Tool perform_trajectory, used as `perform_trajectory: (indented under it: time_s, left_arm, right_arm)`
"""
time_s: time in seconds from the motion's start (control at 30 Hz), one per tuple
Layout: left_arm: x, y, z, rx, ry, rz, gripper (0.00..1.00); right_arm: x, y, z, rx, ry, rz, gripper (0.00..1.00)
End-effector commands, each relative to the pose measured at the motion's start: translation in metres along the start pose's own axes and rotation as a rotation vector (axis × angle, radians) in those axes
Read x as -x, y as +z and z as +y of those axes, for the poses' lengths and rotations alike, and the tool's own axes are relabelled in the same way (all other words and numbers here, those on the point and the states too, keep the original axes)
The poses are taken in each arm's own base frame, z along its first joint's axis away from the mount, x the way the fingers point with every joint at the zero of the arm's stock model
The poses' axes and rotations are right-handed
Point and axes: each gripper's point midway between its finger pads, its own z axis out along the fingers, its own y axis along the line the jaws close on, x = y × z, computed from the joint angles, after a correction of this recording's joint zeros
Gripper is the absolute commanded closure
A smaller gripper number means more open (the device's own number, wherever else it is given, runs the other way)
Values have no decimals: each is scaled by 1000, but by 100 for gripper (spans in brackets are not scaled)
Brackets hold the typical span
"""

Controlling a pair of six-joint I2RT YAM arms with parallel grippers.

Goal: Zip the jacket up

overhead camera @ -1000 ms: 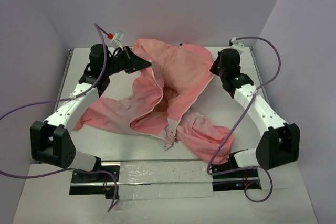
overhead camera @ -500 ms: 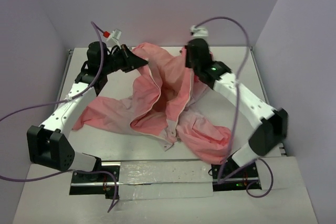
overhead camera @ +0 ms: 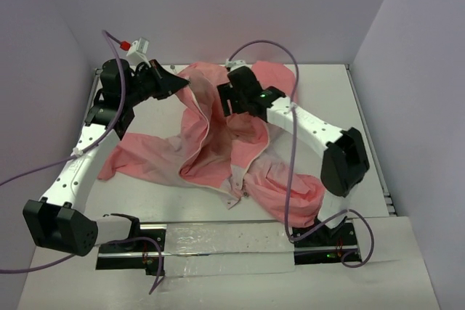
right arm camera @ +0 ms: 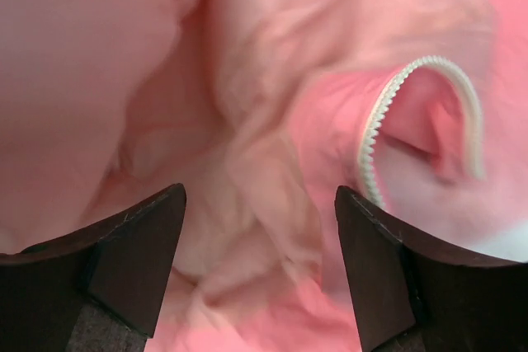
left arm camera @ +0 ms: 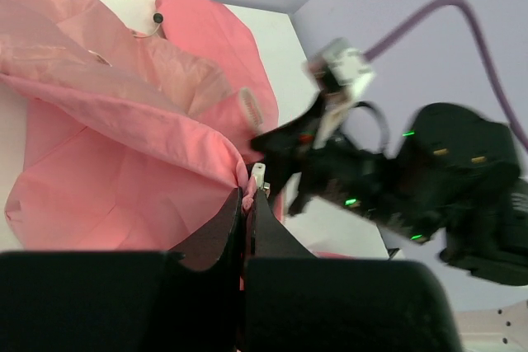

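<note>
The salmon-pink jacket point(overhead camera: 218, 157) lies open and rumpled on the white table point(overhead camera: 341, 85), its paler lining showing in the middle. My left gripper point(overhead camera: 180, 85) is at the far left, shut on the jacket's front edge; in the left wrist view the fabric point(left arm camera: 124, 121) and a small white zipper end point(left arm camera: 258, 176) stick out between the closed fingers of the left gripper point(left arm camera: 247, 197). My right gripper point(overhead camera: 224, 104) hovers over the jacket's upper middle. In the right wrist view this gripper point(right arm camera: 260, 204) stands open above crumpled fabric point(right arm camera: 247, 80), with a curl of light zipper teeth point(right arm camera: 375, 121) to the right.
One sleeve point(overhead camera: 290, 194) trails to the near right and another point(overhead camera: 131, 154) to the left. Purple cables point(overhead camera: 290, 70) loop over both arms. A shiny strip point(overhead camera: 218, 241) runs along the near edge between the arm bases. Lavender walls enclose the table on three sides.
My right arm has swung left from the far right corner to over the jacket's middle, and its jaws have opened. The left arm drew the held edge a little left.
</note>
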Motion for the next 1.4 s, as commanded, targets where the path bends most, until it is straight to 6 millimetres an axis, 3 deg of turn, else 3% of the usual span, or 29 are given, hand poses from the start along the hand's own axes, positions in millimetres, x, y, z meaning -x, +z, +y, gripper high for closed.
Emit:
perform_trajectory:
  time_s: [0.0, 0.07, 0.1, 0.23, 0.3, 0.53, 0.8, 1.0, 1.37]
  left_arm:
    - [14, 4, -14, -57, 18, -27, 100]
    - [13, 6, -14, -73, 9, -28, 100]
    - [14, 7, -15, -82, 5, -29, 100]
    - [10, 10, -17, -108, -12, -17, 100]
    - [10, 9, -18, -113, -12, -16, 100]
    - [11, 5, -19, -104, 1, -19, 100]
    - [10, 3, -20, -108, 8, -19, 100]
    - [9, 4, -21, -117, 9, -16, 100]
    - [10, -4, -24, -114, 24, -24, 100]
  right_arm:
    - [38, -59, -46, 43, 195, -185, 18]
    - [41, -65, -58, 102, 320, -254, 17]
    - [37, -63, -77, 91, 381, -271, 17]
    - [4, -42, -113, 127, 601, -252, 16]
    - [-14, -25, -112, 182, 679, -193, 16]
    - [-29, 5, -116, 183, 755, -135, 11]
    - [-37, 13, -146, 176, 986, -171, 6]
    - [-31, 26, -151, 214, 1084, -166, 6]
    - [-43, 44, -171, 187, 1411, -169, 6]
